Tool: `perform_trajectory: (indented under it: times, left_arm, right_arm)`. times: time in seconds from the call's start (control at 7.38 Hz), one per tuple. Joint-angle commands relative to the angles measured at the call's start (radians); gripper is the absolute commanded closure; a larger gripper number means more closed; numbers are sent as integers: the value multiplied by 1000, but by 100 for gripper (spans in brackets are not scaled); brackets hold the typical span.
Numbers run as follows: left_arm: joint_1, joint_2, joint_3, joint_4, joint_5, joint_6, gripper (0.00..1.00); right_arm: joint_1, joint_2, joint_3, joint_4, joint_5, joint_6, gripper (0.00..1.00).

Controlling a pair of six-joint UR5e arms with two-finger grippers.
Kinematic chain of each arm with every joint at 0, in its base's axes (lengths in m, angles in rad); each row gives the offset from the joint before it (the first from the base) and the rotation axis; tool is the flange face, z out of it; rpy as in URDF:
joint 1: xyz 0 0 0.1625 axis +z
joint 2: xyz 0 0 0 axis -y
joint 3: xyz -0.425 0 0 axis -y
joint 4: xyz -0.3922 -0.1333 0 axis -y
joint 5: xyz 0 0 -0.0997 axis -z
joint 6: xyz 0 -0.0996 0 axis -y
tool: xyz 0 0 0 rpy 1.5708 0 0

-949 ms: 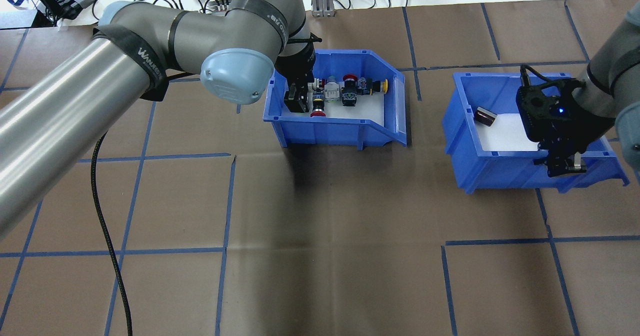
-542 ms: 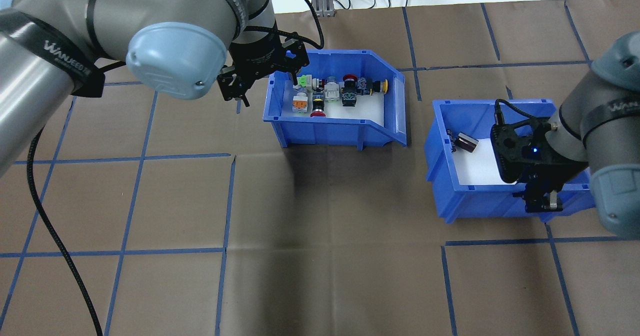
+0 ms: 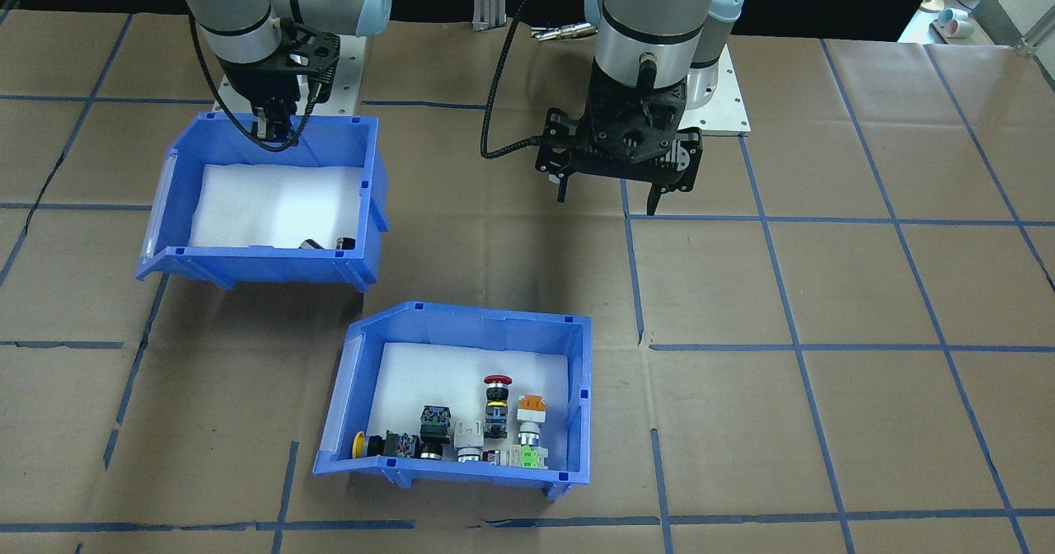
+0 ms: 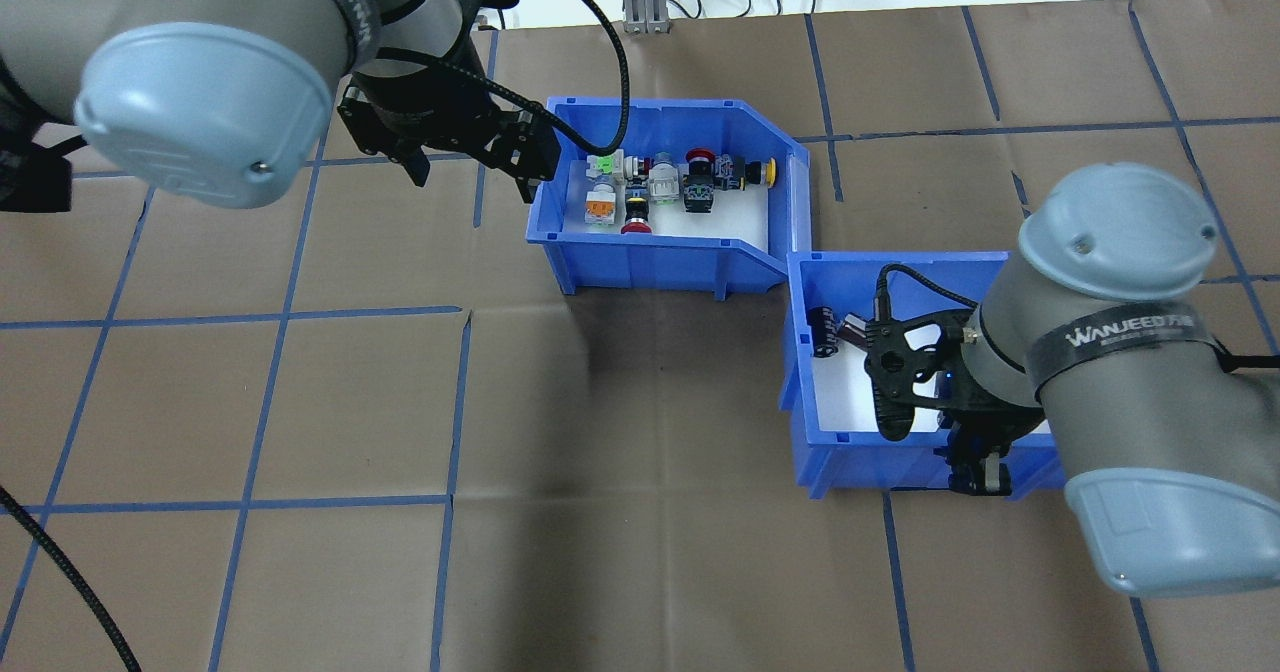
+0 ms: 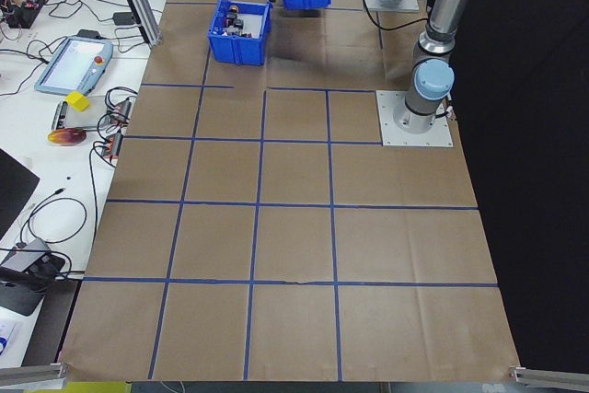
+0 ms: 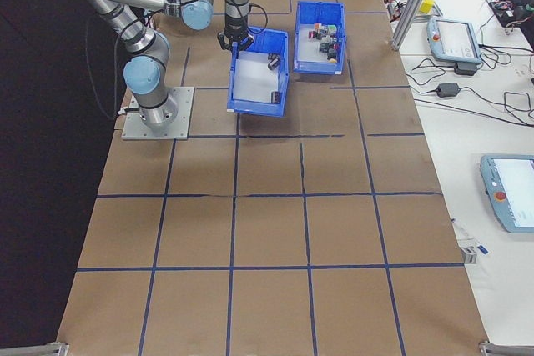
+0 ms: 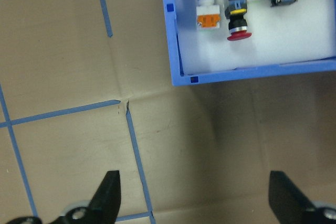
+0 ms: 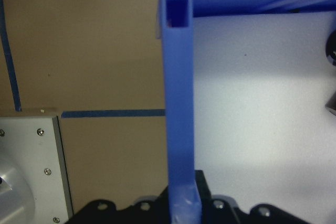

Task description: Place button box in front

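Both arms have moved: right gripper (image 4: 982,472) clamps the nearer second bin (image 4: 812,452); left gripper (image 4: 470,162), wide open, holds nothing beside the button box (image 4: 650,257).

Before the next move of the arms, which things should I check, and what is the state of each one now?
1. Left end effector open and empty: ok.
2. Left end effector away from the button box, over bare table: ok.
3. Right end effector shut on the wall of the other bin: ok.
4. Gap between the two bins: ok in the front-facing view.
5. Buttons all inside the button box: ok.
6. Other bin resting on the table: cannot tell.
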Motion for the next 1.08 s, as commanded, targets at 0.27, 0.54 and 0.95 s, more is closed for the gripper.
perform_trajectory:
  times: [0.27, 0.54, 0.95]
  left_arm:
    - [94, 157, -101, -115, 8, 68, 1]
    - [96, 162, -131, 7, 10, 71, 1]
    - [96, 186, -175, 20, 8, 62, 1]
  right_arm:
    - [269, 7, 7, -65, 2, 245, 92]
    - [349, 24, 7, -90, 2, 278, 92]
    - [500, 114, 5, -192, -1, 429, 92]
